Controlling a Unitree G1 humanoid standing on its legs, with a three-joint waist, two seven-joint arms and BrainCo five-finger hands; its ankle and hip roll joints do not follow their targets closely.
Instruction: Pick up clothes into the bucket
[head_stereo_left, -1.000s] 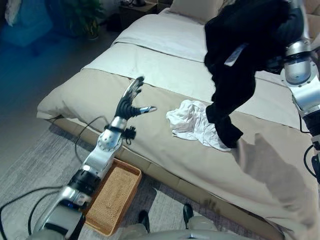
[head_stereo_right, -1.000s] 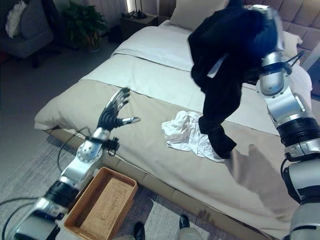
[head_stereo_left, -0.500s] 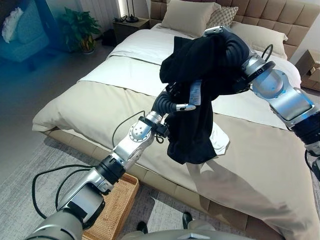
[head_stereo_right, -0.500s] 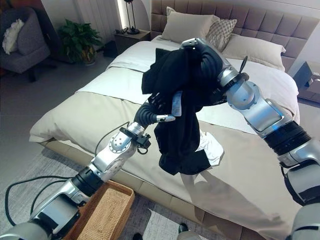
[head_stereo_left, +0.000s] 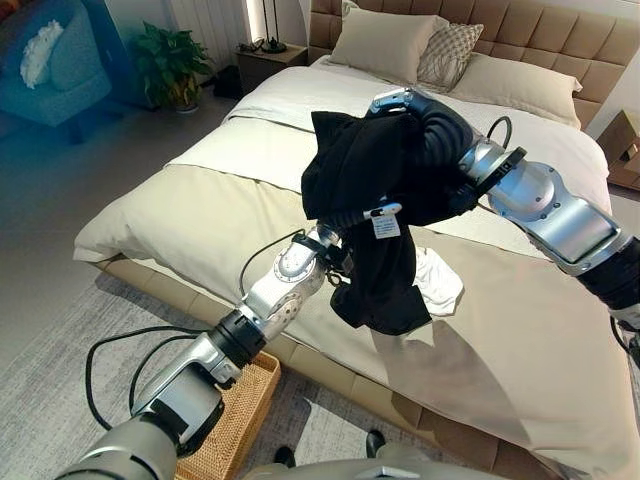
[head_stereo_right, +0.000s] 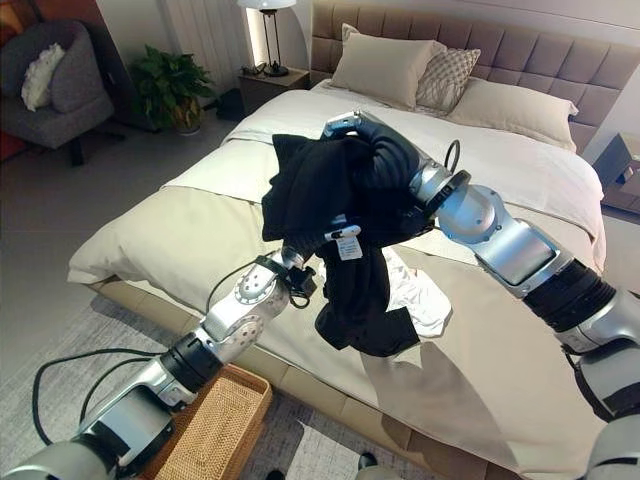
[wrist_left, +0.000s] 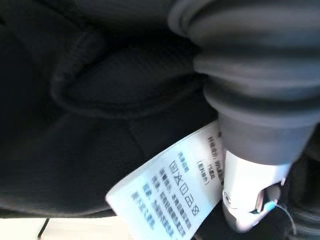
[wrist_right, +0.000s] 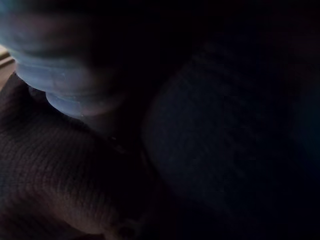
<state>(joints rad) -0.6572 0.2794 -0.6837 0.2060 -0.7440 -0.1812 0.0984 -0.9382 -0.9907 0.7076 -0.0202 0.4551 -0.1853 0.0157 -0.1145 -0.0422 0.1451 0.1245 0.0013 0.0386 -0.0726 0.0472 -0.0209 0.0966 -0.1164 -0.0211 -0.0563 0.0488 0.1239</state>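
A black garment (head_stereo_left: 375, 190) hangs in the air above the bed's near side, its lower end dangling over a white garment (head_stereo_left: 440, 283) that lies crumpled on the beige cover. My right hand (head_stereo_left: 400, 102) is at the top of the black garment, shut on it, with cloth draped over its ribbed cover. My left hand (wrist_left: 255, 100) reaches up from below into the black cloth, beside a white care label (wrist_left: 175, 195). A wicker basket (head_stereo_right: 215, 425) stands on the floor by the bed's near edge, under my left arm.
The bed (head_stereo_left: 200, 210) has a beige cover in front, white sheets and pillows (head_stereo_left: 385, 40) behind. A grey rug (head_stereo_left: 60, 330) lies beside it. An armchair (head_stereo_right: 60, 85), a plant (head_stereo_right: 170, 80) and a nightstand with a lamp (head_stereo_right: 270, 70) stand at the far left.
My right arm swung the black garment left, still above the bed. My left hand rose from above the bed into the hanging cloth. The camera has shifted too.
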